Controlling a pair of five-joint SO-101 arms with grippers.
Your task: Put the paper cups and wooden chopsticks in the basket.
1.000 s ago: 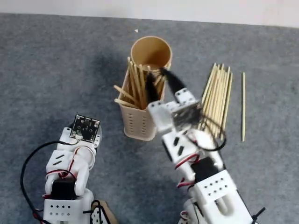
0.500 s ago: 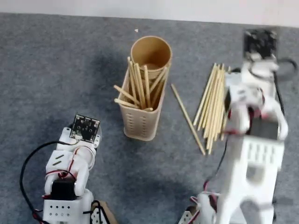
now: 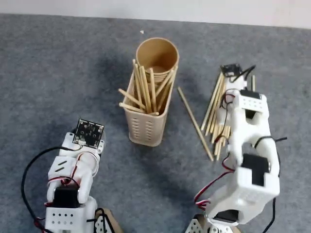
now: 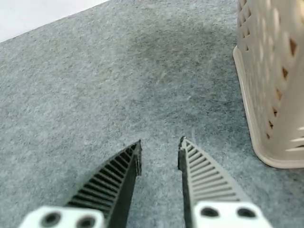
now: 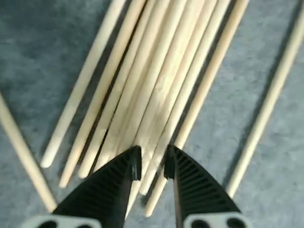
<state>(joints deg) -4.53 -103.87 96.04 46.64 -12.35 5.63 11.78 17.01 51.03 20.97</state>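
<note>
Hovering just above the loose pile of pale wooden chopsticks (image 5: 156, 95) on the grey felt table (image 3: 73, 63), the right gripper (image 5: 152, 164) is narrowly parted and empty, near the beige perforated plastic basket (image 3: 146, 124) holding more sticks and a brown paper cup (image 3: 157, 56).

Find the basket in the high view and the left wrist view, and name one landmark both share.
High view: the basket stands mid-picture, chopsticks sticking out, a paper cup at its far side.
Left wrist view: the basket sits at the frame's edge, off to one side of the open left gripper.
Shared landmark: the grey mat under it.
</note>
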